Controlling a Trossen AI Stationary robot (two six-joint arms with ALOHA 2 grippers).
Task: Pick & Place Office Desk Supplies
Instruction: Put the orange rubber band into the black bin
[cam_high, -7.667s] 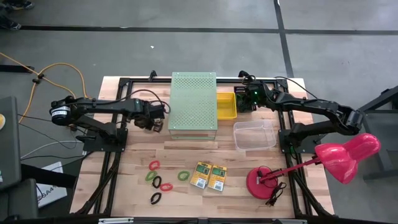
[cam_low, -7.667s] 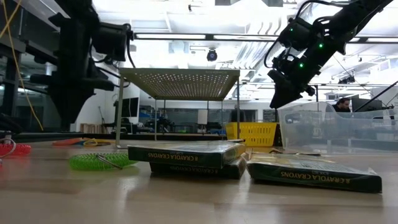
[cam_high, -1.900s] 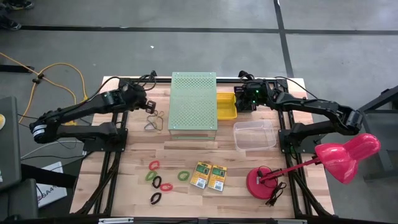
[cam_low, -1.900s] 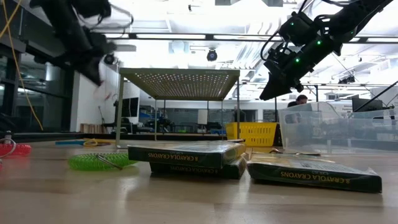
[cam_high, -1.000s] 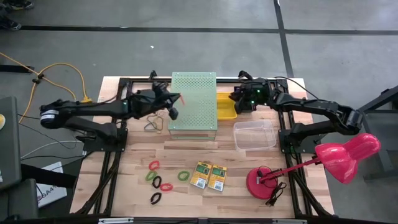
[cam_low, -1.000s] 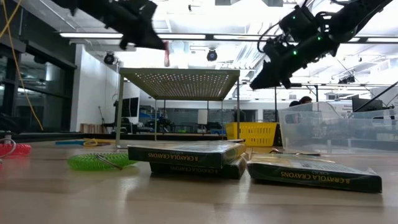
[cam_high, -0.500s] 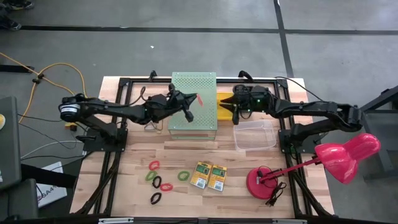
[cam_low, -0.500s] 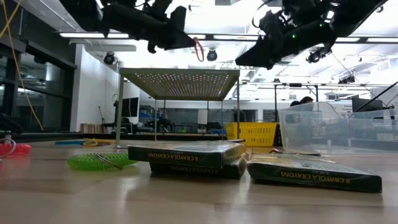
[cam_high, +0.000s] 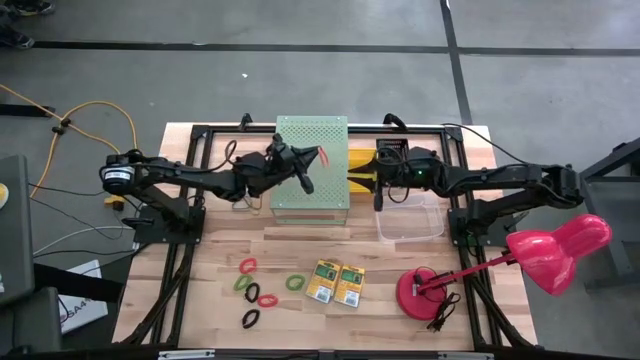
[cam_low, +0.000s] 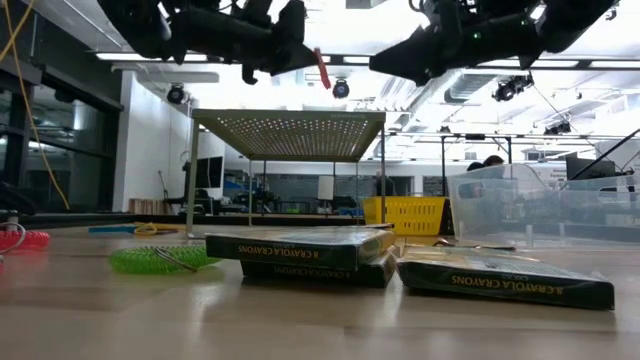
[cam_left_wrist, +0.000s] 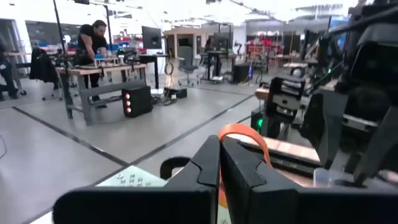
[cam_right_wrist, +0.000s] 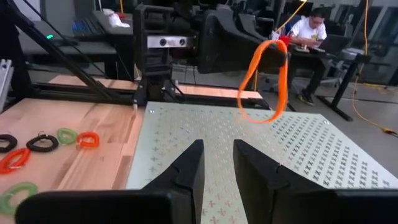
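Orange band (cam_right_wrist: 266, 81) in left gripper (cam_high: 312, 160)

Orange elastic band loop (cam_right_wrist: 266, 82): thin, hanging stretched into an oval, pinched at its upper end by the closed left pincer (cam_high: 306, 187), held in the air above the pale-green perforated box (cam_high: 311, 196).

Remaining band loops lie flat on the wooden surface (cam_high: 210, 280) in a loose cluster: two red (cam_high: 247, 265), two green (cam_high: 241, 283), two black (cam_high: 250, 319).

Three flat yellow-and-green crayon boxes (cam_high: 321, 282) (cam_high: 350, 285) lie face up, two stacked and one beside them, touching, just beside the loops.
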